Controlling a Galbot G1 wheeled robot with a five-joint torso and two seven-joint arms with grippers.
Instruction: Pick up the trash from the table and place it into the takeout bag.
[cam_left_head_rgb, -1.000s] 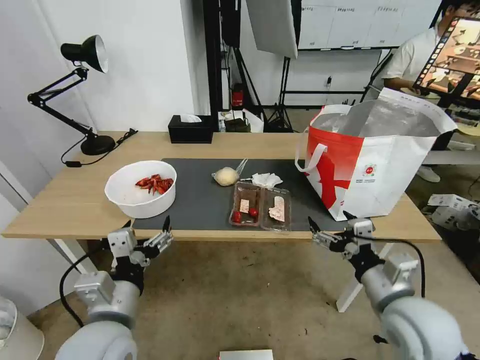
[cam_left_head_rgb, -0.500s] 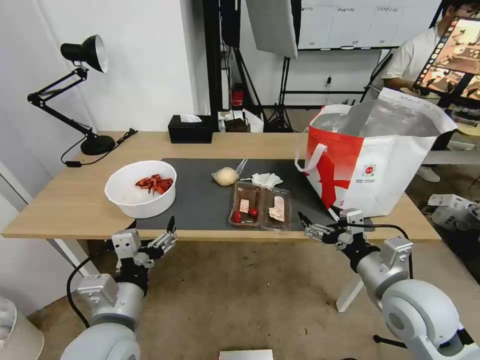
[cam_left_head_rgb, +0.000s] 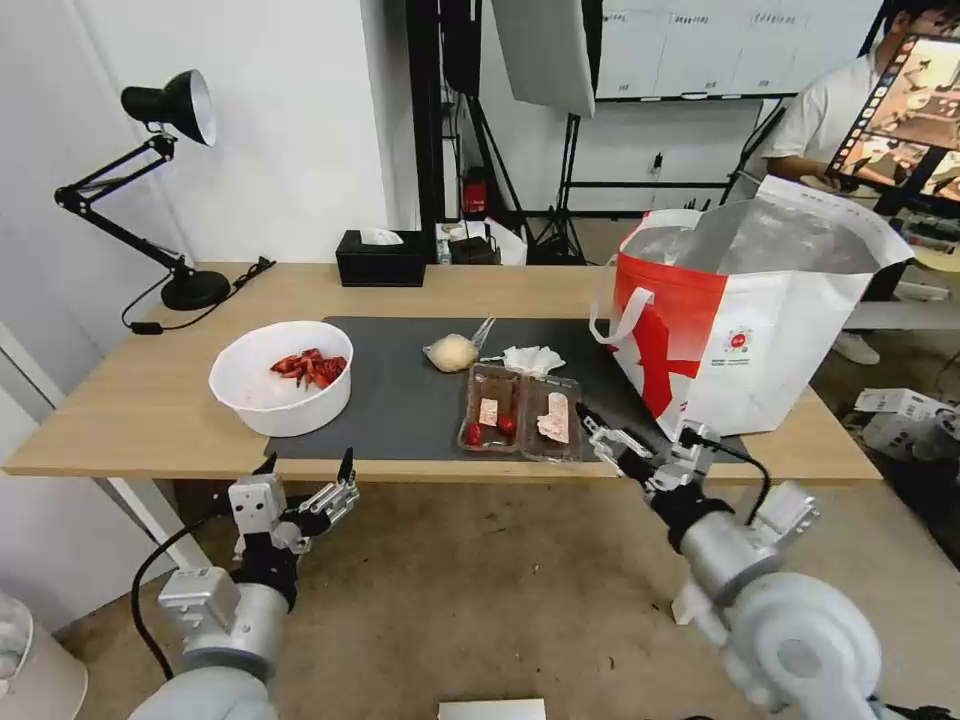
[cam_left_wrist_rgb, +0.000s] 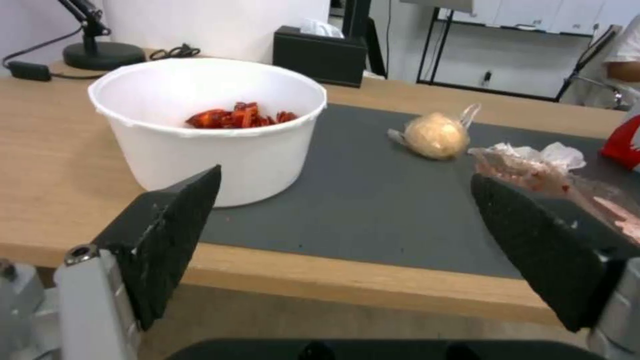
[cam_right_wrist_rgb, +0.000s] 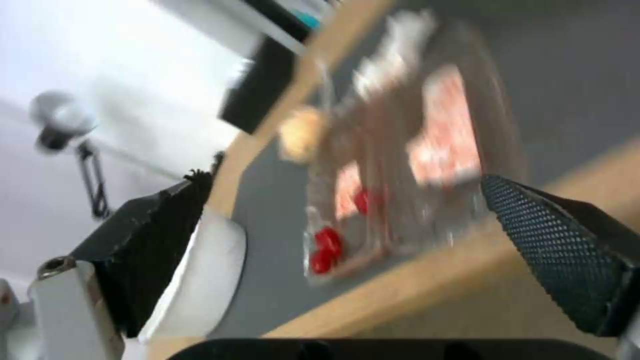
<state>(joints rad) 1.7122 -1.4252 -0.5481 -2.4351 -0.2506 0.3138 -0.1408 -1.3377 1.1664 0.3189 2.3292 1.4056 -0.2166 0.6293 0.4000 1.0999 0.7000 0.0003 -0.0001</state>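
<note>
Desk (cam_left_head_rgb: 150, 410): light wood, dark grey mat. Bowl (cam_left_head_rgb: 281, 377): white, red scraps inside, upright on mat's left edge. Tray (cam_left_head_rgb: 521, 412): clear, hinged, lying open near front edge, red and white scraps. Tissue (cam_left_head_rgb: 533, 359): crumpled, touching tray's far side. Clear bag (cam_left_head_rgb: 455, 352): beige lump, beside tissue. Takeout bag (cam_left_head_rgb: 745, 320): red-and-white, foil-lined, standing open at right.

On the worktop (cam_left_head_rgb: 150, 400), a bowl of scraps (cam_left_head_rgb: 281, 377) sits at the mat's (cam_left_head_rgb: 400, 400) left edge, a hinged tray (cam_left_head_rgb: 521, 411) at centre, bagged lump (cam_left_head_rgb: 453, 352) and tissue (cam_left_head_rgb: 533, 359) behind it, takeout bag (cam_left_head_rgb: 740, 320) at right; tissue box (cam_left_head_rgb: 380, 258) and desk lamp (cam_left_head_rgb: 150, 180) stand behind.
</note>
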